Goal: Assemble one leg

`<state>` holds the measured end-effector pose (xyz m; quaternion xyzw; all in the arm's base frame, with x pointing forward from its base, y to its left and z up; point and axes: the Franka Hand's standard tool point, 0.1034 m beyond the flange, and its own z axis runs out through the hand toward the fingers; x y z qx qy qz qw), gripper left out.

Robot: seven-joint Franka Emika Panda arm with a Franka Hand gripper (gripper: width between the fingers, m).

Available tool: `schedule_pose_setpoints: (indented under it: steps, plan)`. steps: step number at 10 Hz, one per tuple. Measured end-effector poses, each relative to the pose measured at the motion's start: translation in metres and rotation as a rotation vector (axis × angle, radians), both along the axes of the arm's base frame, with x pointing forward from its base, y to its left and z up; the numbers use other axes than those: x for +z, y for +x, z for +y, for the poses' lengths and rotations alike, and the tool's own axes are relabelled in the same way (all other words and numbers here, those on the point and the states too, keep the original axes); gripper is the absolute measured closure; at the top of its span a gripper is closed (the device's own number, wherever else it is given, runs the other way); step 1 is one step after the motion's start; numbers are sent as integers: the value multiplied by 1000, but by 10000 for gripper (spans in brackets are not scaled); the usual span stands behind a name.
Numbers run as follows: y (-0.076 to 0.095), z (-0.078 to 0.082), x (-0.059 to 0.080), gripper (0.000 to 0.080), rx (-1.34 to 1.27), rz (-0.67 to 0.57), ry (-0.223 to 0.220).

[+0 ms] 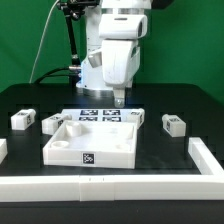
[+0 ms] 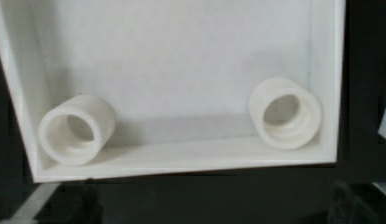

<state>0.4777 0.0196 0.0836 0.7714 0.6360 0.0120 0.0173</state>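
Leg (image 1: 173, 124) lies loose on the black table (image 1: 185, 105), off to one side of the gripper (image 1: 120, 99) and lower than it, not held.
The gripper hangs above the back edge of the white tray part (image 1: 70, 150), close to the marker board (image 1: 100, 113). Its fingers stand open. One more small block (image 1: 50, 124) and another block (image 1: 22, 120) rest on its opposite side, farther away. Under the wrist camera the tray floor shows two round sockets (image 2: 74, 128).

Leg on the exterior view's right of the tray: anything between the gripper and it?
Nothing visible blocks it. The gripper hangs raised over the tray's back edge; the leg lies on the table. A white block by the tray's far corner lies near that line.
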Motion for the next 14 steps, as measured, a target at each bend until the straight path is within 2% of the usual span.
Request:
schedule_pose_setpoints:
  steps: [1,2,6,10,13,14]
  plan:
    - [-12,-8,-14,150,1,3,7]
    - [-21,-14,-23,150,-12,23,8]
    - [-34,-19,-49,150,-31,57,19]
    - [-44,-24,-66,150,-46,86,25]
    - [-47,-24,-71,161,-49,96,27]
    - [-47,-24,-71,332,-49,96,27]
